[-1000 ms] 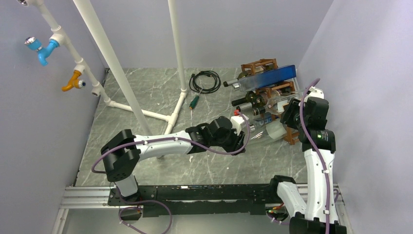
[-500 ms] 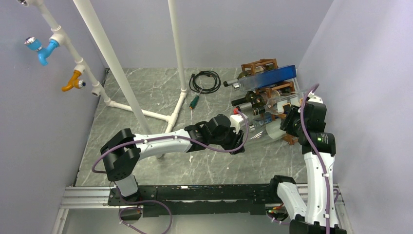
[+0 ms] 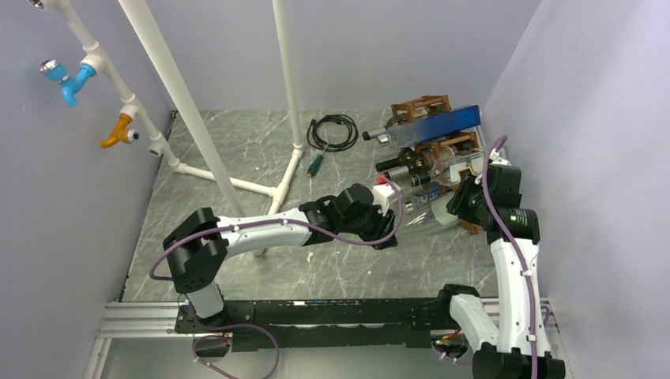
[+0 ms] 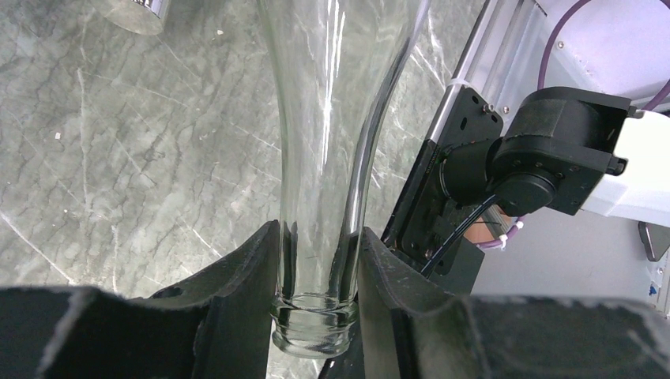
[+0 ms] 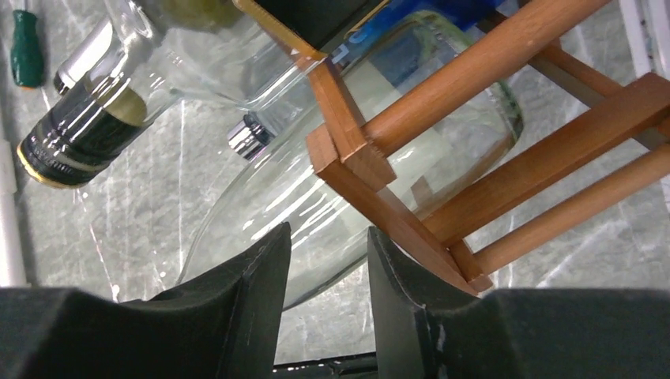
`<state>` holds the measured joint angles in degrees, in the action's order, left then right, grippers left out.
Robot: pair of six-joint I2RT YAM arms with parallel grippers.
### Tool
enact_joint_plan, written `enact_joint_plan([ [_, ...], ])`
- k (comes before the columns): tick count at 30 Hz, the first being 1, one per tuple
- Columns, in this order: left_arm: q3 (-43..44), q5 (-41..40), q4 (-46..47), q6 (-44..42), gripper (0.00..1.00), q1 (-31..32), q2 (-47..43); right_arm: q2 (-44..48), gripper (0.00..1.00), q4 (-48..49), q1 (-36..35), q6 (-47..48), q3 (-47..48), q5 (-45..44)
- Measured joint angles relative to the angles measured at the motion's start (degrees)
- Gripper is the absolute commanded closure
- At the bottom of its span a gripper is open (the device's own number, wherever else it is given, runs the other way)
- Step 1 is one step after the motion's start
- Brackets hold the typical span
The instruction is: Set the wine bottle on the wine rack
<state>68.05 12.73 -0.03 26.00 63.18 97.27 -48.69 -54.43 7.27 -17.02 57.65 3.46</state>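
Observation:
A clear glass wine bottle (image 3: 430,213) lies slanted with its base at the lower front corner of the reddish-brown wine rack (image 3: 472,223). My left gripper (image 4: 316,241) is shut on the wine bottle's neck (image 4: 316,197), just above its threaded mouth. In the top view that gripper (image 3: 389,215) sits left of the rack. My right gripper (image 5: 324,264) hovers over the bottle's wide body (image 5: 316,189), beside the rack's wooden corner (image 5: 351,154). Its jaws stand apart with nothing pinched between them. In the top view the right gripper (image 3: 460,204) is at the rack's near side.
The rack holds a blue square bottle (image 3: 434,126) on top and dark bottles (image 3: 403,162) below. A dark capped bottle neck (image 5: 71,142) shows in the right wrist view. A black cable coil (image 3: 332,130), a green screwdriver (image 3: 315,164) and a white pipe frame (image 3: 237,185) lie left. The right wall is close.
My right gripper has moved left and nearer to the bottle's base, and its jaws have narrowed somewhat. The left gripper has stayed in place with the bottle neck still in it.

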Motion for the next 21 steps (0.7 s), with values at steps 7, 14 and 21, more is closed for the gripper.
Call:
enact_joint_plan([
  [7,0.00,0.37,1.51,1.44,1.00,0.00,0.00,0.11,0.48,-3.04,-0.28,-0.66,3.89,-6.73],
  [14,0.00,0.61,1.70,1.95,1.00,-0.09,0.00,-1.16,0.49,-2.60,-0.24,0.15,4.24,-8.39],
  [21,0.00,1.40,3.04,2.38,1.00,-0.48,0.00,-1.70,0.62,2.25,0.09,2.19,1.77,-6.80],
])
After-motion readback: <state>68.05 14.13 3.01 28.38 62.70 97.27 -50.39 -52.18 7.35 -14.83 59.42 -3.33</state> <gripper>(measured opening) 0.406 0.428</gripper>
